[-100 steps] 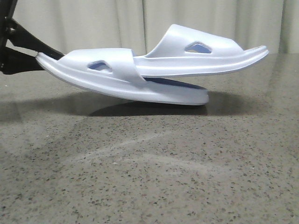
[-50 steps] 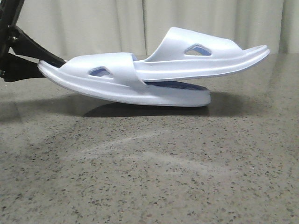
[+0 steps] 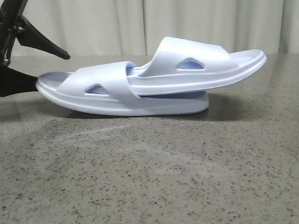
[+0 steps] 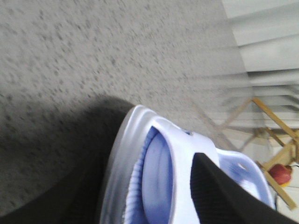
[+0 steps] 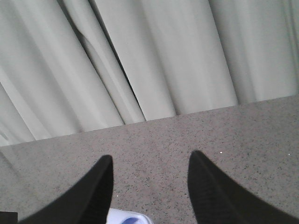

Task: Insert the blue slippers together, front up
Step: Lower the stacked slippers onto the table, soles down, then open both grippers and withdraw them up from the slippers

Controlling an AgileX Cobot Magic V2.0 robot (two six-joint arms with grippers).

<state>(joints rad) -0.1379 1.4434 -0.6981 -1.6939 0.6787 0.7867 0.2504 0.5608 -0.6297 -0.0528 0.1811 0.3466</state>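
While agape, left gripper point(image 3: 35, 70) (unladen) — flanks slippers point(image 3: 140, 86).

Right tool point(image 5: 149, 196) (fingers spread) over speckled table point(image 5: 233, 130), curtain point(image 5: 140, 56) behind.

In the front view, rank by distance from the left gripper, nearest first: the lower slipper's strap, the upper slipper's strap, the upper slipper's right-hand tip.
From the left gripper at the left edge:
1. Lower slipper's strap, left of centre.
2. Upper slipper's strap, right of centre.
3. Upper slipper's right-hand tip, far right.

Left arm point(image 3: 18, 51) cropped at frame edge
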